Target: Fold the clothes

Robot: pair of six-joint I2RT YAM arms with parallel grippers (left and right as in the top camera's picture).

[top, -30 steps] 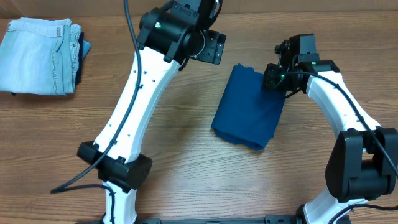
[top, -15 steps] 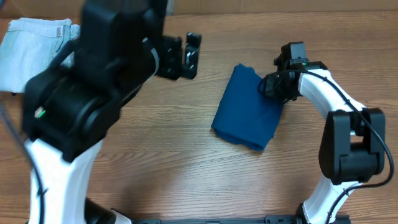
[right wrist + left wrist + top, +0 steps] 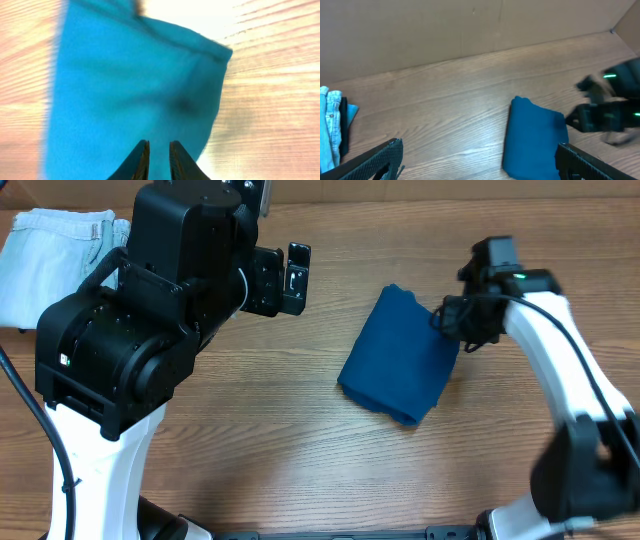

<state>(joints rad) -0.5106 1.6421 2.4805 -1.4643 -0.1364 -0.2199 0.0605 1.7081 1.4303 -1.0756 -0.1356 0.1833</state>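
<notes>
The clothes, a deep blue shirt (image 3: 400,365), lie folded into a compact rectangle on the wooden table, right of centre. My right gripper (image 3: 448,328) hovers at the bundle's upper right edge. In the right wrist view its fingers (image 3: 159,145) stand a narrow gap apart over the blue fabric (image 3: 130,85), with nothing pinched between them. My left gripper (image 3: 290,278) is raised well to the left of the shirt. In the left wrist view it is open wide (image 3: 479,150) and empty, with the shirt (image 3: 535,135) lying near its right finger.
Pale folded jeans (image 3: 55,265) lie at the table's far left corner, also seen in the left wrist view (image 3: 330,125). A cardboard wall (image 3: 470,30) closes off the back. The bulky left arm (image 3: 130,350) hides much of the left side of the table.
The left arm rose toward the camera and swung left, its jaws widening fully. The right gripper's fingers parted slightly and it drew a little right from the shirt's edge.
</notes>
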